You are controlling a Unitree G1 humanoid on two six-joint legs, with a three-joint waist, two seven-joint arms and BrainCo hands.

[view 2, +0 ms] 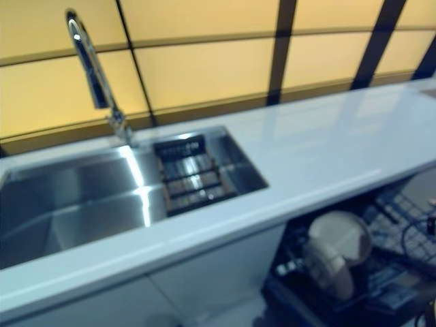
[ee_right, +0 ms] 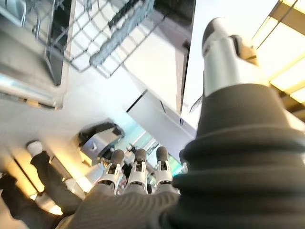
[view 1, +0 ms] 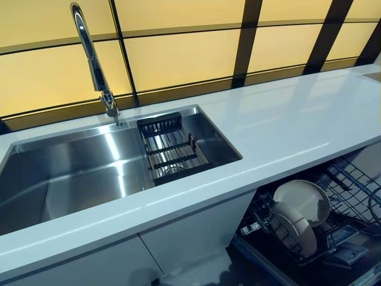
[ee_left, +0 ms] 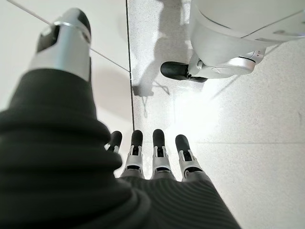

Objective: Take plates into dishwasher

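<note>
Plates (view 1: 300,214) stand on edge in the dishwasher rack (view 1: 351,196) at 5 o'clock of your head view, below the white tabletop (view 1: 280,125).

You have both hands away from them: neither shows in the head views, only in its own wrist view. Your left hand (ee_left: 152,157) hangs over the pale floor (ee_left: 248,143) with its fingers straight and relaxed and its thumb apart, holding nothing. Your right hand (ee_right: 138,176) is likewise loose and empty, its fingers straight, with the wire rack showing past them, well apart from the fingertips. On the tabletop, the steel sink (view 1: 65,173) sits at 9 o'clock, a dark drainer basket (view 1: 169,149) in its right end and the tap (view 1: 92,59) rising behind it at 11 o'clock.
</note>
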